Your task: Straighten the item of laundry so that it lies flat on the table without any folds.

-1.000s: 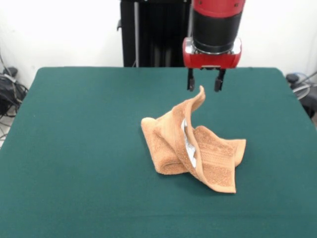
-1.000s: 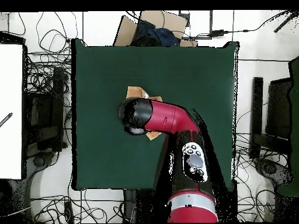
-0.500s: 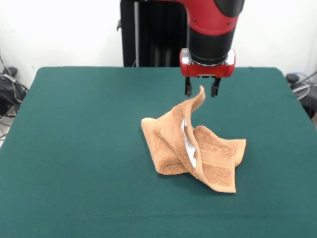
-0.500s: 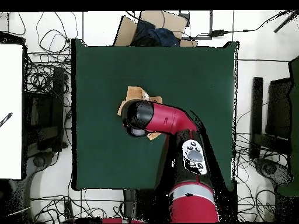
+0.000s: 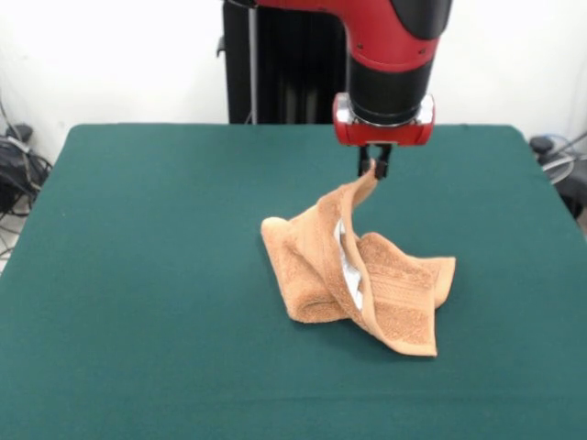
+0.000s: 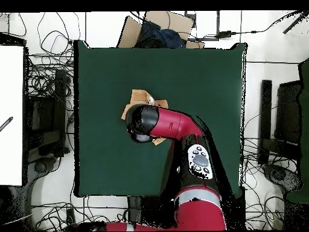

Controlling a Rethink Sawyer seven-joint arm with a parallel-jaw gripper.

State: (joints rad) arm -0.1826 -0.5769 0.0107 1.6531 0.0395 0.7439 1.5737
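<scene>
A small orange-brown terry towel (image 5: 353, 275) sits crumpled near the middle of a dark green counter (image 5: 147, 275). It is not flat at all. One part is rolled into a thick fold on the left in the front view, another part spreads low toward the right, and a narrow flap stands up from the heap to a pointed corner. A strip of white, probably the label or the towel's inner side, shows in the crease between the folds.

At that raised corner, the red and black arm comes down from above. Its gripper (image 5: 373, 169) has its fingers drawn close together on the tip of the flap, so it appears to be pinching the towel's corner. In the overhead view the arm's round wrist covers most of the towel (image 6: 140, 96), and only orange edges peek out beside it.

The step in hand seems to be the grasp of one corner, just made. The towel is far from straightened. The next move likely calls for lifting that corner and drawing it away from the heap, so the folds pull open, while the grip holds on the thin cloth tip.
</scene>
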